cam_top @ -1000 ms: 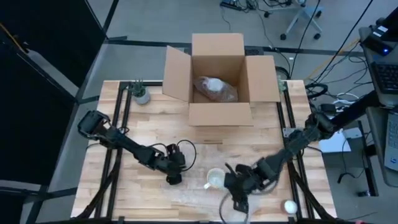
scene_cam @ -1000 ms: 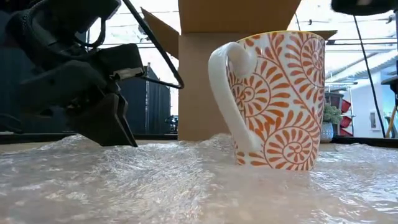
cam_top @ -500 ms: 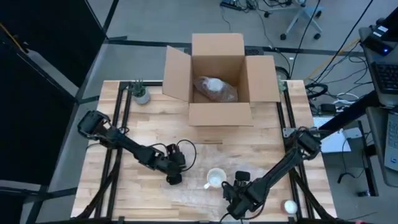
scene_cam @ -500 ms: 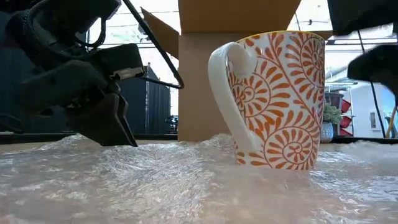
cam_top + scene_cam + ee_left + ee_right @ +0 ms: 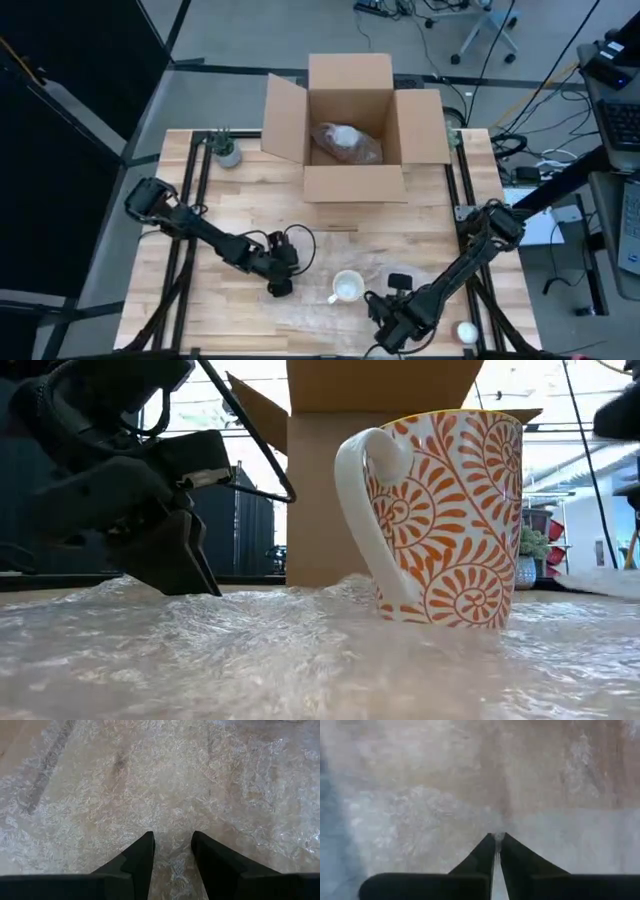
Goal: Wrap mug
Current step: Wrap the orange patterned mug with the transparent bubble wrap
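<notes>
Mug wrapping on a wooden table (image 5: 250, 210): at the far edge stands an open cardboard box (image 5: 355, 125) with its flaps spread and a bubble-wrapped bundle (image 5: 345, 143) inside. A clear sheet of bubble wrap (image 5: 320, 315) covers the near middle of the table, and the two dark arms reach onto it from either side. The left arm stretches from the far left rail toward the centre, its left tool (image 5: 279, 288) resting tip-down on the bubble wrap just left of the mug; the left wrist view shows its two fingers (image 5: 142, 857) spread a little, with only the sheet between them. The right arm bends in from the right rail, its right tool (image 5: 385, 335) low at the near edge, to the near right of the mug; in the right wrist view its fingers (image 5: 485, 855) are pressed together on a thin fold of the bubble wrap. The mug (image 5: 440, 520), white with an orange leaf-and-spiral pattern, stands upright on the sheet between the two tools, handle to the left. A small potted plant (image 5: 226, 148) sits at the far left, and a small white object (image 5: 467, 331) lies at the near right.
</notes>
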`<state>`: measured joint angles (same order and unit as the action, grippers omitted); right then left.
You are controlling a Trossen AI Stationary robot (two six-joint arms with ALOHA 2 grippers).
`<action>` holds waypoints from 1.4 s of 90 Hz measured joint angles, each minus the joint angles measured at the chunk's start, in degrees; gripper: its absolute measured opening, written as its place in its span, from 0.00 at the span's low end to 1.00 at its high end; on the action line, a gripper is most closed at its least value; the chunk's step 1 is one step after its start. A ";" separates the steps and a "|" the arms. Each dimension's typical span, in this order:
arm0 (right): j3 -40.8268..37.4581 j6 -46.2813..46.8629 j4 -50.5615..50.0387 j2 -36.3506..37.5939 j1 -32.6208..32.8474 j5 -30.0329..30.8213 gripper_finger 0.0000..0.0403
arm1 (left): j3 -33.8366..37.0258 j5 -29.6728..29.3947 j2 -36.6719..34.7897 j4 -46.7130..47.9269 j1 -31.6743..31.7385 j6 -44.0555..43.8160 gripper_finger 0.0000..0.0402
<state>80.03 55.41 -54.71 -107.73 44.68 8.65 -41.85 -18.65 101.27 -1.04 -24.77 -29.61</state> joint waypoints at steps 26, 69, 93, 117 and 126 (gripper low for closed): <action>0.00 -5.64 2.99 12.66 -1.24 19.87 0.00 | 0.00 -0.01 0.00 0.00 0.00 0.02 0.32; 0.02 -38.07 31.33 6.62 -16.64 22.16 0.00 | -0.79 1.71 -5.18 4.27 -0.44 0.85 0.32; 0.00 -36.26 37.02 -1.45 -22.28 15.67 0.04 | -0.85 0.74 -10.55 7.82 -0.48 -0.07 0.32; 9.05 -36.43 27.17 0.63 -24.32 -0.39 0.26 | -0.92 0.54 -11.23 9.42 -1.09 -0.11 0.32; 14.78 -34.93 18.42 1.19 -23.67 -2.86 0.35 | -0.92 0.51 -11.23 9.90 -1.10 -0.09 0.32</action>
<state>94.81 20.48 -36.29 -106.54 21.02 5.79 -42.76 -18.14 90.04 8.86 -25.88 -29.69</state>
